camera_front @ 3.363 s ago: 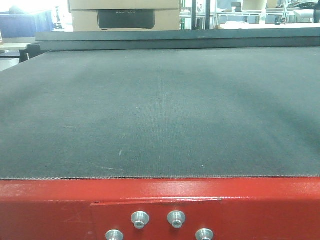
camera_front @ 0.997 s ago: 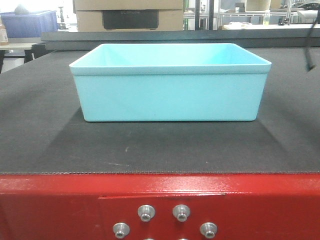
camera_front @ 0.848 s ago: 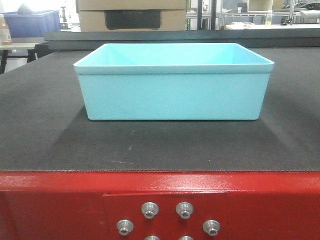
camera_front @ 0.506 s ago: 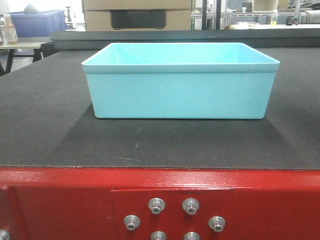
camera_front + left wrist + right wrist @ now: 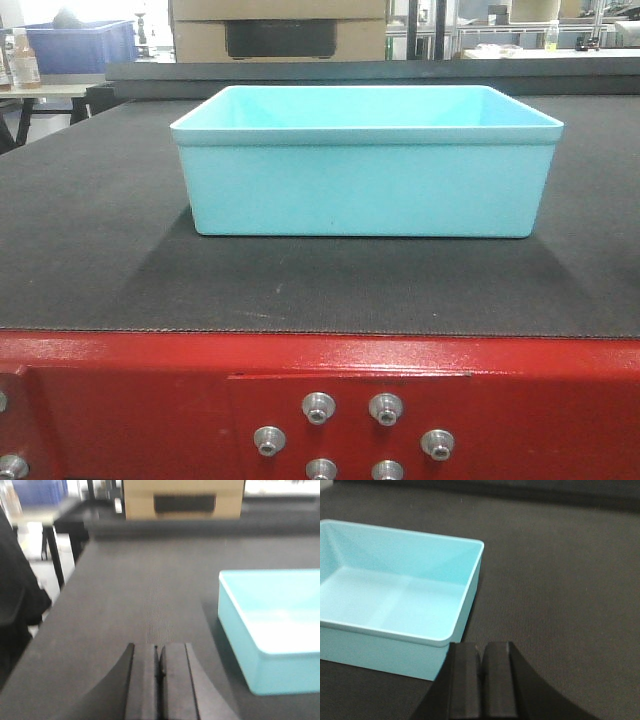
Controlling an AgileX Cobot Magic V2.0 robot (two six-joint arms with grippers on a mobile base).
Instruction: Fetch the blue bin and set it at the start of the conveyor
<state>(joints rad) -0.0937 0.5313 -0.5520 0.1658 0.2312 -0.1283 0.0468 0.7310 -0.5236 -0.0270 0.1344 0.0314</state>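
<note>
blue bin (image 5: 366, 190): plain pale cyan | conveyor start (image 5: 100, 270): dark grey woven-textured belt, red frame

I'm getting the front camera sitting low, level with the red frame (image 5: 320, 365), facing along the belt at the blue bin (image 5: 365, 175) close ahead. Left wrist view is looking forward from left of the bin (image 5: 270, 630); right wrist view is looking down from its right (image 5: 395, 600). All are sharing the bin.

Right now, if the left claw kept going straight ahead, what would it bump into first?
Probably nothing close: the left gripper, shut, points along bare conveyor belt, with the blue bin off to its right. Far ahead stands a cardboard box; depth is unclear.
</note>
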